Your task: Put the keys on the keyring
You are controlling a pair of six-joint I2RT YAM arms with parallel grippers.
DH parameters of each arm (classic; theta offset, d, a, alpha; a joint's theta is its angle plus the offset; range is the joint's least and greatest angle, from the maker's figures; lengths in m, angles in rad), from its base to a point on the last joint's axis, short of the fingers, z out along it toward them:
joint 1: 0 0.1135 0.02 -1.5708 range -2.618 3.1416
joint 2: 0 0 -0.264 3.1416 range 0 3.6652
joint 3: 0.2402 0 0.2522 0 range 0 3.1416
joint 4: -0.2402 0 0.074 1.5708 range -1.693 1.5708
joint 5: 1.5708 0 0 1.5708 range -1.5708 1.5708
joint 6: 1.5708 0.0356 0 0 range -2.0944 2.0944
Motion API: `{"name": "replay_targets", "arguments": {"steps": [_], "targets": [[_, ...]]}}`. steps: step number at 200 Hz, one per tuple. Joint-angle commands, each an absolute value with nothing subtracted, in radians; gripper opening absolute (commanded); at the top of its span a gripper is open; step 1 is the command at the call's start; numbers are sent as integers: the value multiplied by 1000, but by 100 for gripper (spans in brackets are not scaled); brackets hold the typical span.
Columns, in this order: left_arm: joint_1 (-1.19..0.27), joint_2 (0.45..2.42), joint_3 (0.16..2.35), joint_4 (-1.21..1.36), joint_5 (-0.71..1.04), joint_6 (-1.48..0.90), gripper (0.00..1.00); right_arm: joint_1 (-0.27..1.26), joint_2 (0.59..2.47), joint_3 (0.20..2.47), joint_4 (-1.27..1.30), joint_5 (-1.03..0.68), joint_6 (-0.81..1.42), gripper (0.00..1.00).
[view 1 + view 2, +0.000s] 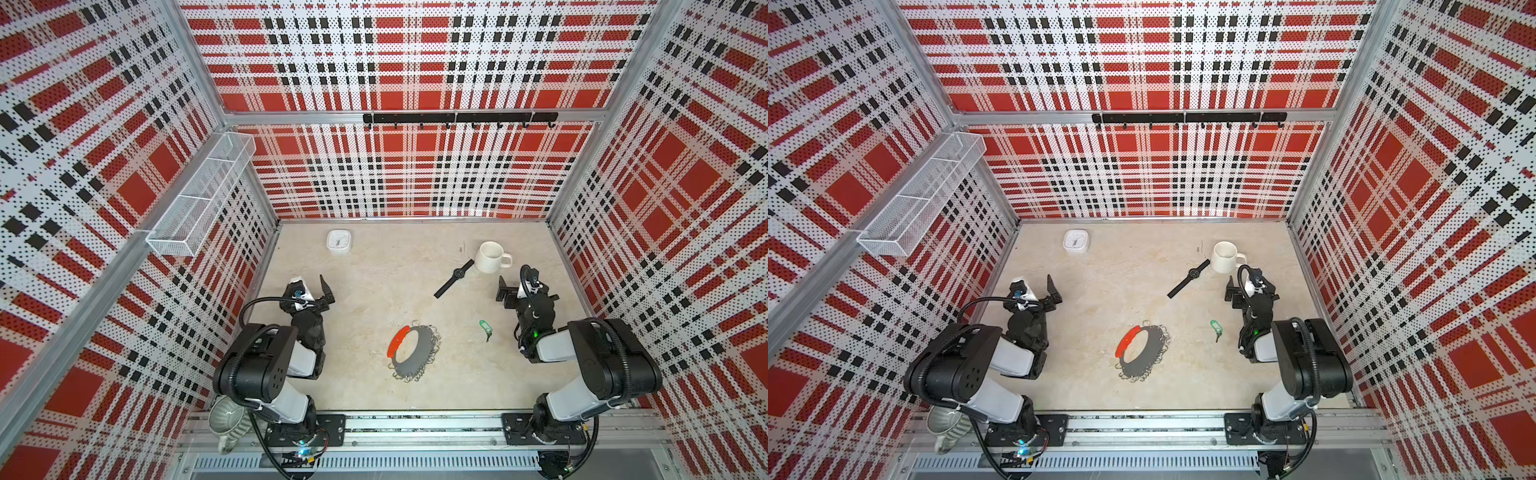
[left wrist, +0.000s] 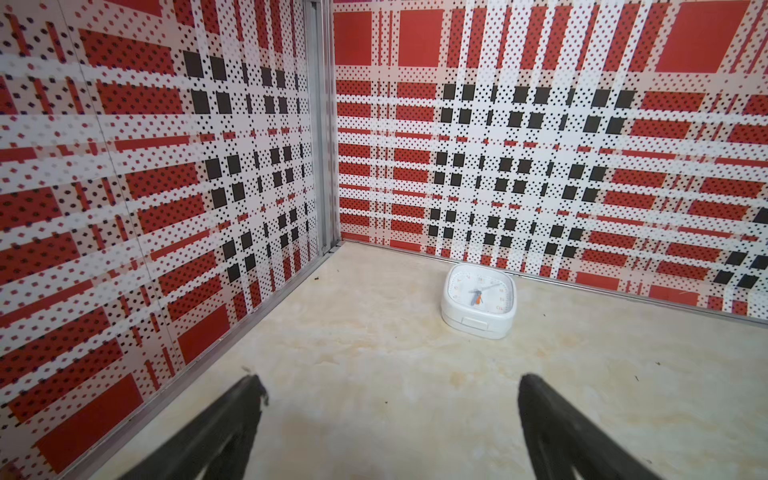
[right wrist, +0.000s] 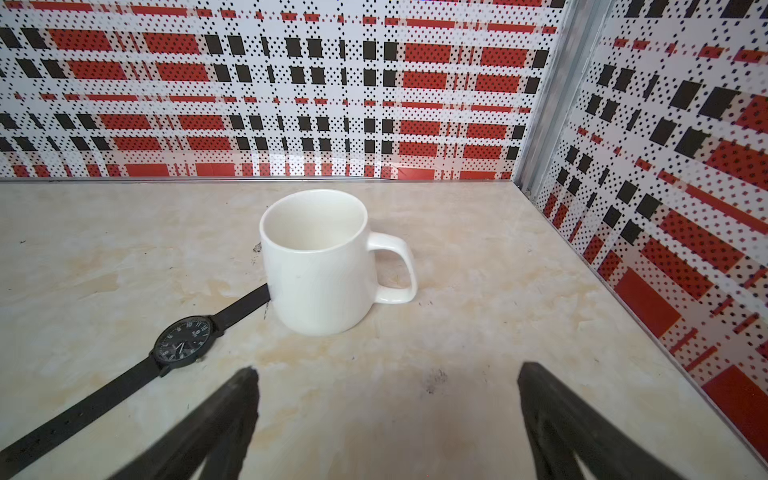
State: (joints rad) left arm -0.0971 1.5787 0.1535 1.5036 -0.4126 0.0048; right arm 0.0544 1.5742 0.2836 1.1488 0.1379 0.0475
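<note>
The keyring [image 1: 424, 341] [image 1: 1156, 338] lies flat on the table's near middle in both top views, a wide grey ring with a red curved section and small wire loops round its rim. To its right lie the keys [image 1: 485, 328] [image 1: 1216, 328], a green tag with a small dark key, close to the right arm. My left gripper [image 1: 305, 284] [image 2: 388, 386] stands open near the left wall, with only bare table between its fingers. My right gripper [image 1: 525, 282] [image 3: 388, 378] is open too and holds nothing, farther back than the keys. Neither wrist view shows the keys or the keyring.
A white mug [image 1: 490, 257] [image 3: 318, 266] and a black wristwatch [image 1: 455, 277] [image 3: 183, 345] lie just ahead of the right gripper. A white clock [image 1: 338, 242] [image 2: 478, 299] sits at the back left. A wire basket [image 1: 199, 195] and a hook rail [image 1: 459, 118] hang on the walls.
</note>
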Motion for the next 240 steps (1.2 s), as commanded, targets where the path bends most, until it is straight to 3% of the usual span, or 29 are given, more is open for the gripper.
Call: {"name": "replay_targets", "arguments": {"steps": [1,201,240], "targets": [[-99,1588,146,1547,-430,20,98,46,1572,292,1155,136,51,100],[-101,1586,146,1552,-450,18,98,53,1571,281,1172,145,43,100],[-178,1541,48,1733,-596,76,98,183,1428,166,1311,398,-52,100]]}}
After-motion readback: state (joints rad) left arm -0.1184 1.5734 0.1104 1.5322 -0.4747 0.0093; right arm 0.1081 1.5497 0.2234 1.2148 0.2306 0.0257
